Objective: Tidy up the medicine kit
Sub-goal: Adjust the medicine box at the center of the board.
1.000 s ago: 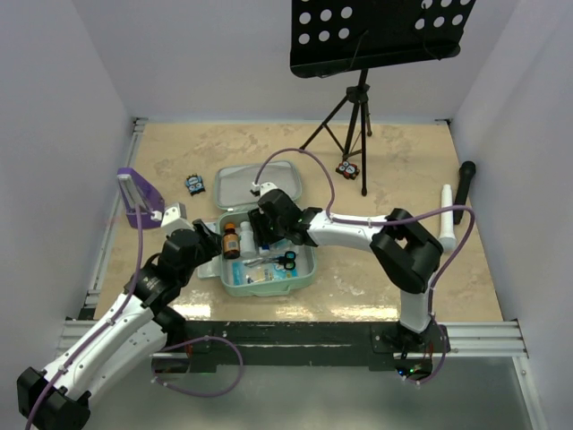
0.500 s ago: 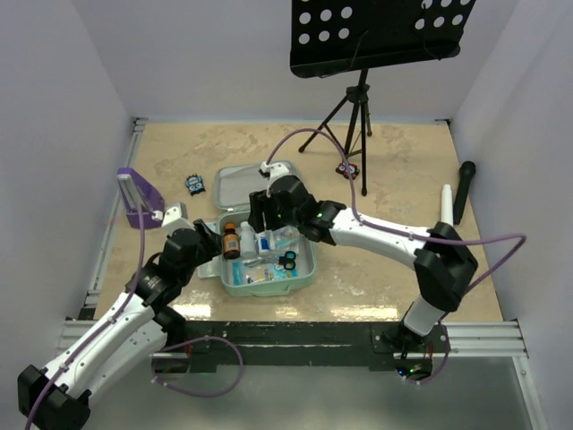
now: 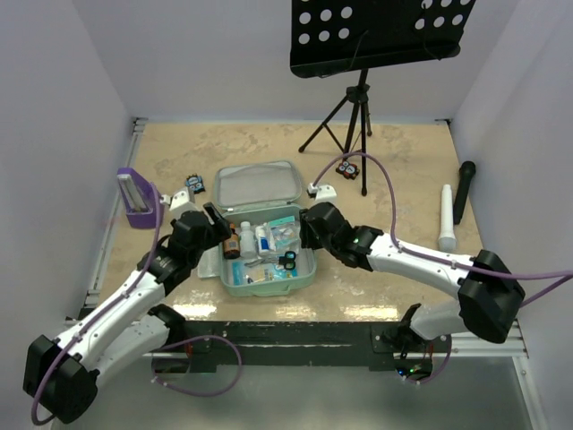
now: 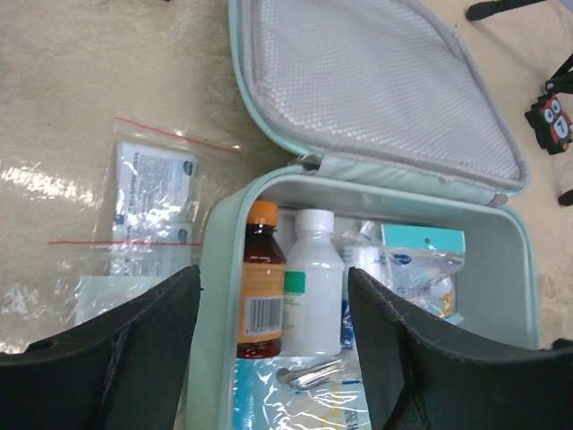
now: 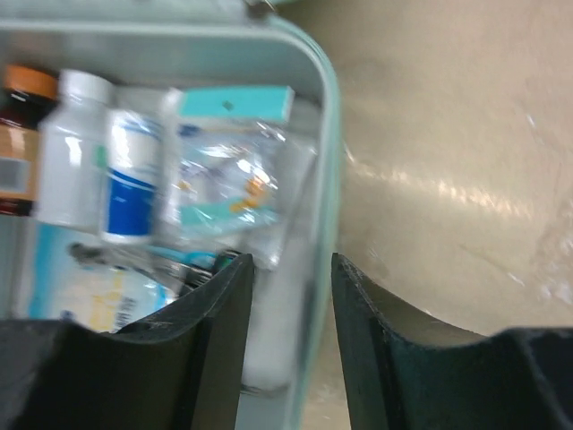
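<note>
The medicine kit (image 4: 211,296) is showing a soft, matt mint shell, and its open lid is showing a grey woven mesh lining (image 4: 376,81). Inside, an amber bottle (image 4: 261,291) is gleaming glossy brown beside a white bottle (image 4: 313,287) of smooth plastic. Clear, crinkled plastic zip bags (image 4: 152,202) are glinting on the tabletop (image 4: 89,81), whose beige stone-patterned surface is shining glossily. The fingers (image 4: 125,358) of the left gripper (image 4: 274,287) are looking matt black.

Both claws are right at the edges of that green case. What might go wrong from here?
The left gripper straddles a side wall of the medicine kit, so closing or pulling might drag the soft case. Two plastic pouches lie on the table just outside that wall; the arm may sweep them away. The right gripper hangs over the opposite wall and may snag the packets inside.
</note>
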Robot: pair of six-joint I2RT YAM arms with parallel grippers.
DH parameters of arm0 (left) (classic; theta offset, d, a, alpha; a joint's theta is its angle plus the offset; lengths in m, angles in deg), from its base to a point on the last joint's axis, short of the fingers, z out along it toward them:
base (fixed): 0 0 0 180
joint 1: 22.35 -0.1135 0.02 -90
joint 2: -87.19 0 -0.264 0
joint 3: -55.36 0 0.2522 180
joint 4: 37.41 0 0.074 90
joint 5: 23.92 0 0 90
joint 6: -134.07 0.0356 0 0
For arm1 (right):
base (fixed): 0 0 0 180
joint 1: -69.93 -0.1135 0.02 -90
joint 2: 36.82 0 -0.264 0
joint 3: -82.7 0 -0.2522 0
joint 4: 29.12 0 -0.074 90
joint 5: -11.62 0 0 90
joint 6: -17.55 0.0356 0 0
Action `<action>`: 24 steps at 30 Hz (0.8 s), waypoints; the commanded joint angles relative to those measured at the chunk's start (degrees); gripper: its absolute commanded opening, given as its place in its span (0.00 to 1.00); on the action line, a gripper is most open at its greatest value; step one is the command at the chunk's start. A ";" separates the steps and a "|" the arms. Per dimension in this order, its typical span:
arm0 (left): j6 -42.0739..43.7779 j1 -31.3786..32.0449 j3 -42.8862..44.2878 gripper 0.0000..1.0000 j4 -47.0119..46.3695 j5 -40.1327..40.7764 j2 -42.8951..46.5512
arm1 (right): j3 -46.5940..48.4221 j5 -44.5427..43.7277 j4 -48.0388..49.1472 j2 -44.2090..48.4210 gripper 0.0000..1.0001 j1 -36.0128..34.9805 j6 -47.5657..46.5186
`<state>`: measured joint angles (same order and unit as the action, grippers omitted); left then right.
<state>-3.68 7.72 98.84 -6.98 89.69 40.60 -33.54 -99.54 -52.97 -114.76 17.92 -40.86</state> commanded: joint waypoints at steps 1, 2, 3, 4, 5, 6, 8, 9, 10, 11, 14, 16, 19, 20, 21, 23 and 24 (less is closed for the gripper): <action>1.61 -3.16 4.73 0.72 -6.46 -4.53 -4.12 | -3.76 -2.13 0.15 3.04 0.46 0.77 3.21; 1.86 -4.56 4.83 0.72 -7.95 -6.46 -5.08 | -4.20 -1.77 0.33 3.48 0.47 0.77 3.38; 2.04 -6.05 5.00 0.72 -9.53 -9.09 -5.96 | -4.55 -1.51 0.51 3.75 0.47 0.77 3.47; 1.87 -7.29 5.26 0.72 -10.50 -11.20 -6.93 | -4.82 -1.42 0.25 4.10 0.48 0.77 3.47; 1.95 -8.61 5.70 0.72 -11.38 -12.96 -8.24 | -5.08 -1.33 0.16 4.45 0.48 0.77 3.47; 2.04 -9.66 6.31 0.72 -11.83 -14.72 -10.08 | -5.43 -1.16 0.16 4.72 0.49 0.77 3.39; 2.39 -11.42 7.63 0.72 -12.18 -16.49 -12.99 | -6.14 -0.81 -0.28 4.89 0.50 0.77 3.56; 2.57 -12.13 8.16 0.72 -12.44 -17.54 -14.31 | -6.66 -0.46 -0.11 4.72 0.50 0.77 3.65; 2.74 -12.66 8.69 0.72 -13.06 -18.60 -15.63 | -6.58 -0.02 -0.02 4.72 0.50 0.77 3.56; 2.92 -12.92 9.13 0.71 -13.50 -19.22 -16.68 | -6.49 0.25 -0.11 4.63 0.50 0.77 3.74; 2.66 -13.54 10.01 0.70 -14.73 -20.01 -18.53 | -6.06 -0.37 -0.81 2.97 0.47 0.86 4.18; 2.57 -13.72 10.19 0.70 -15.52 -20.19 -19.06 | -5.44 -0.28 -1.51 1.39 0.45 0.94 4.35; 2.48 -14.15 10.54 0.70 -15.70 -20.19 -19.85 | -5.00 -0.98 -2.22 0.33 0.41 0.94 4.88; 2.31 -14.42 10.54 0.70 -15.70 -20.28 -20.12 | -4.91 -1.07 -2.30 0.32 0.40 1.03 4.97; 2.31 -14.77 10.63 0.70 -17.79 -20.45 -20.38 | -5.00 -1.24 -2.65 0.41 0.39 1.12 5.14; 1.96 -15.56 10.54 0.70 -18.51 -21.06 -21.35 | -5.00 -1.51 -3.18 0.76 0.38 1.29 5.41; 1.78 -16.00 10.63 0.70 -18.95 -21.50 -21.79 | -4.91 -1.68 -3.45 0.94 0.37 1.30 5.49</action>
<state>-1.82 -6.58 107.08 -20.99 70.22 20.21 -39.44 -99.68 -54.87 -114.86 18.62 -36.58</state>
